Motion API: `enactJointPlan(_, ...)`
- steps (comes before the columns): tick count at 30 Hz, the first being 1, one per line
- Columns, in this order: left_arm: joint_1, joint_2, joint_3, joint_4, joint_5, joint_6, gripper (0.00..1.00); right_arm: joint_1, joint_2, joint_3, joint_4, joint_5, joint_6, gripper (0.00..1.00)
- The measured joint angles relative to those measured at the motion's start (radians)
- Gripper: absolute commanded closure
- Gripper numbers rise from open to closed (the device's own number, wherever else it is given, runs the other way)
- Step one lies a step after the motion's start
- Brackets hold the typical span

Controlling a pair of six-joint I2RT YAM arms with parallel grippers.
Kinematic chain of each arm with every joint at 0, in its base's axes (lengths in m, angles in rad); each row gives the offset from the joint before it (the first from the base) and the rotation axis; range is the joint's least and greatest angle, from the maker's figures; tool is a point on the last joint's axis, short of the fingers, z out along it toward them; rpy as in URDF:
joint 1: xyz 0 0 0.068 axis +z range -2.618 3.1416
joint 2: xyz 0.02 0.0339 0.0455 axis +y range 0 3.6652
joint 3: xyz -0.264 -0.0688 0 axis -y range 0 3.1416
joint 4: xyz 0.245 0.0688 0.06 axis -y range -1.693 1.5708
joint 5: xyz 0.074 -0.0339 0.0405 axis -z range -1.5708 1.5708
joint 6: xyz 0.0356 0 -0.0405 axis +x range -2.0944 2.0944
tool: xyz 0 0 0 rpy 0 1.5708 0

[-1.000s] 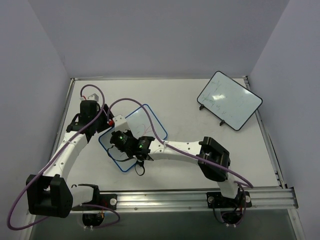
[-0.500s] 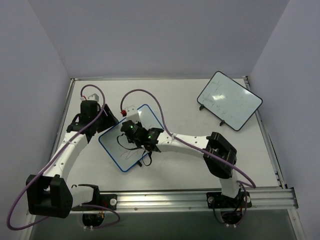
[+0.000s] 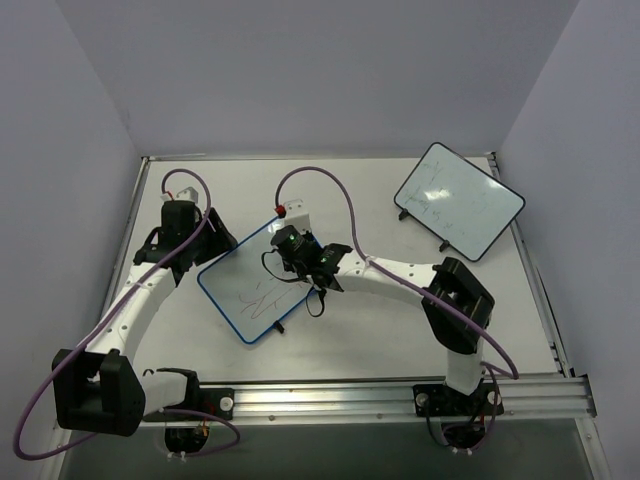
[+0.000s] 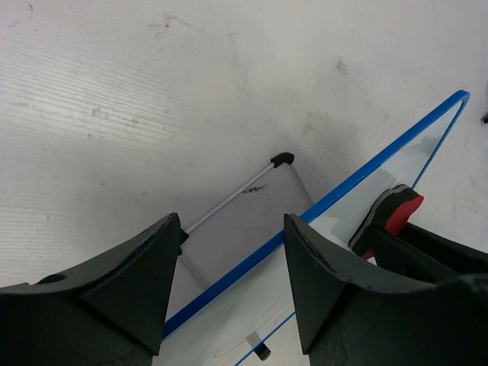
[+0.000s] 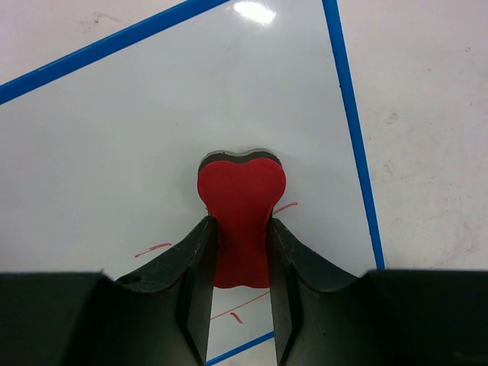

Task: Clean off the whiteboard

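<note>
While a black-framed board stands well apart at the far right of the desk, the whiteboard sits tilted at left centre, with dark scribbles on its lower part. The right end effector pinches a red eraser pressed to the board near its far corner, short red strokes beside it. The left end effector is spread, and the blue frame's edge runs between its fingers.

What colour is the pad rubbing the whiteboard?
Red; the pad shows best in the right wrist view.
</note>
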Motion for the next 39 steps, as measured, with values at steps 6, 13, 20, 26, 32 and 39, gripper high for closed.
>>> enactJointPlan(6, -0.001, 0.000, 0.000, 0.001, 0.000, 0.000, 0.34, 0.001, -0.019, -0.026, 0.021, -0.018, -0.003, 0.96)
enactJointPlan(13, -0.001, 0.000, 0.000, 0.002, 0.000, 0.000, 0.34, 0.054, -0.024, -0.037, 0.035, -0.039, -0.003, 0.97)
enactJointPlan(20, -0.002, 0.000, 0.000, 0.002, 0.000, 0.000, 0.34, 0.180, -0.008, -0.016, 0.047, -0.054, 0.000, 0.97)
enactJointPlan(26, -0.002, 0.000, 0.000, 0.003, 0.000, 0.000, 0.34, 0.196, -0.001, -0.020, 0.078, -0.060, 0.001, 0.98)
enactJointPlan(32, -0.002, 0.000, 0.000, 0.004, -0.001, 0.000, 0.34, 0.110, -0.028, -0.116, 0.140, -0.065, 0.004, 0.98)
enactJointPlan(39, -0.006, -0.005, 0.000, 0.003, -0.001, 0.000, 0.34, -0.023, -0.102, -0.201, 0.150, -0.058, 0.004, 0.98)
